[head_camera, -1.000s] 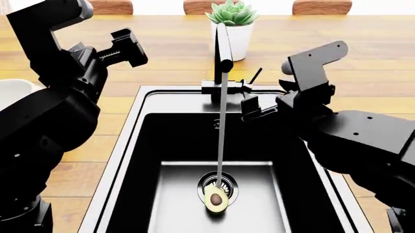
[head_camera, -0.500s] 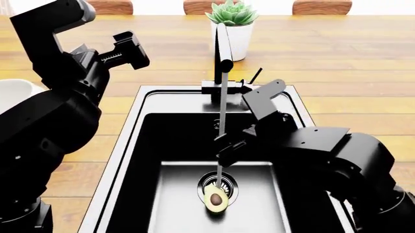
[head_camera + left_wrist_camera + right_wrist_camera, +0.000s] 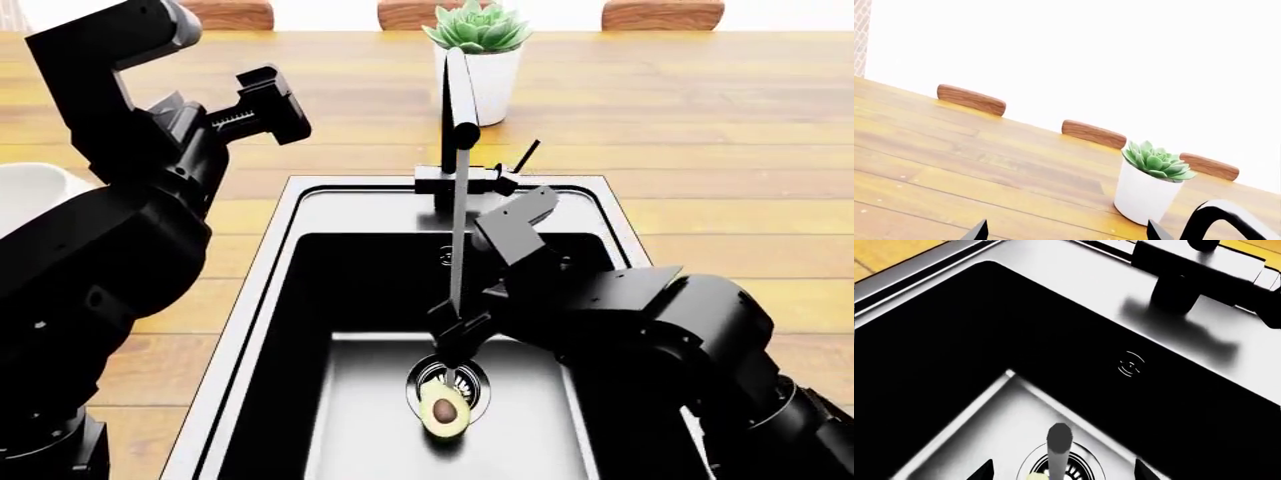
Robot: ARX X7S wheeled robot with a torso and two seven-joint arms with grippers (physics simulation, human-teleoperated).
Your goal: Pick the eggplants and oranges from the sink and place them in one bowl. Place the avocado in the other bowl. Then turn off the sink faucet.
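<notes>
I am on the avocado step. My right gripper [image 3: 451, 343] hangs low inside the sink [image 3: 267, 270], and its two fingers are apart with nothing between them. The avocado [image 3: 445, 410] lies just below my fingers, next to the drain, under the water from the sink faucet [image 3: 458, 110]. Next I think I must go down a bit more and close on it gently. My left gripper [image 3: 267, 100] is up high, and it is open.

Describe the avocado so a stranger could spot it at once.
Look into the black sink set in the wooden counter, down at its grey floor. Beside the round drain lies the avocado, the only fruit there: a halved pear shape, yellow-green flesh, brown pit.
</notes>
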